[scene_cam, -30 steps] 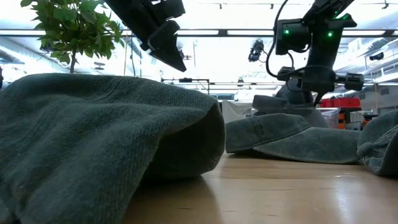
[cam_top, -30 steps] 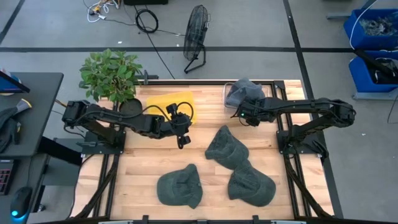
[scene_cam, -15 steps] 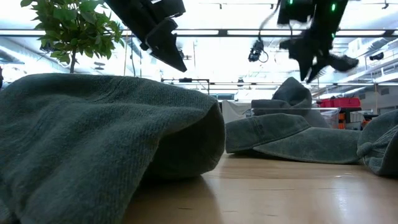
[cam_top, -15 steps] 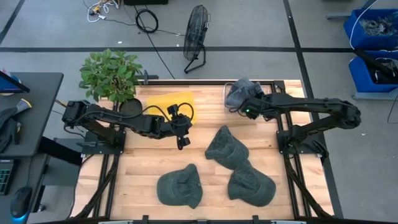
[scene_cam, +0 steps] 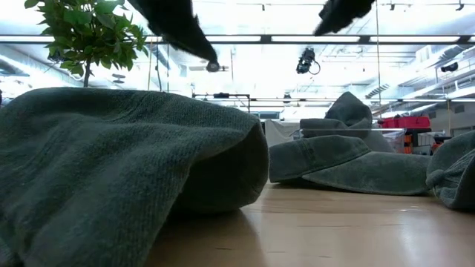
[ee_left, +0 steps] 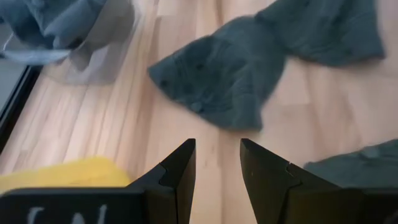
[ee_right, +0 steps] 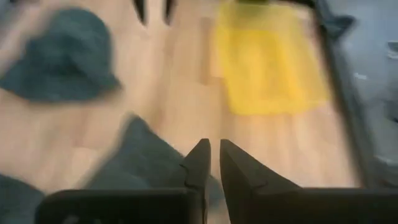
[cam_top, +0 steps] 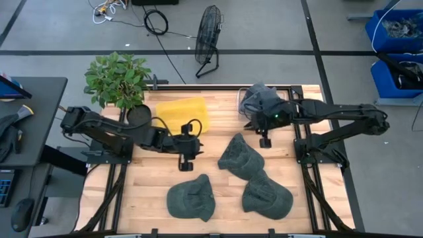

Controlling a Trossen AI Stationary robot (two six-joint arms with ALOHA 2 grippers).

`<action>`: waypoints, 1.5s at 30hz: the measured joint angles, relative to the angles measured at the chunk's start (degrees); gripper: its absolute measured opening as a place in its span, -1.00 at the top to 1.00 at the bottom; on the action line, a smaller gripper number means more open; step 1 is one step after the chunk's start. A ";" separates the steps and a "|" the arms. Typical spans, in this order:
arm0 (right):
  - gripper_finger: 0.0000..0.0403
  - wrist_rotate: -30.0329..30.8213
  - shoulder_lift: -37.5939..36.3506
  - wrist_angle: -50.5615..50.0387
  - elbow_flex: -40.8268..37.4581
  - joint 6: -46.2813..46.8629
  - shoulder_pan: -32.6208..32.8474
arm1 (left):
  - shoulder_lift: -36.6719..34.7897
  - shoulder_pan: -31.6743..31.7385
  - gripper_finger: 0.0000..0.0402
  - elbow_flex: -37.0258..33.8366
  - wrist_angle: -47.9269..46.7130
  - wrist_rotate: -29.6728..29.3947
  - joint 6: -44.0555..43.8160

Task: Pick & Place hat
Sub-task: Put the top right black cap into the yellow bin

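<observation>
Three grey-green hats lie flat on the wooden table: a middle one, a near-left one and a near-right one. A fourth hat rests in a clear bin at the far edge. My left gripper hovers open over bare wood left of the middle hat. My right gripper hangs in the air just right of the middle hat's far end, with a narrow gap between its fingers and nothing in it.
A yellow sheet lies at the far left of the table, beside a potted plant. The clear bin stands at the far edge. Bare wood shows between the yellow sheet and the hats.
My right gripper has risen from the bin and swung toward the near edge, ending beside the middle hat; the hat in the bin stays behind, peaked up. My left gripper has moved a little toward the near edge. The hats on the table have not moved.
</observation>
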 joint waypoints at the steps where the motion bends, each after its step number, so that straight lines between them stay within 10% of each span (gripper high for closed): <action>1: 0.82 -1.13 0.75 0.37 0.00 0.91 0.68 | -0.52 -0.51 0.36 0.00 -0.06 -0.02 -0.21; 15: 0.77 -1.98 17.30 -4.60 0.00 9.91 7.29 | -6.69 -6.13 0.36 0.00 -7.24 -0.61 -12.07; 36: 0.11 -3.88 37.17 -0.16 -0.07 4.27 10.22 | -6.83 -6.70 0.36 0.02 -11.12 -4.09 -12.48; 45: 0.87 -2.91 39.43 3.47 -0.04 0.58 10.22 | -6.78 -6.70 0.36 0.02 -11.49 -4.11 -12.50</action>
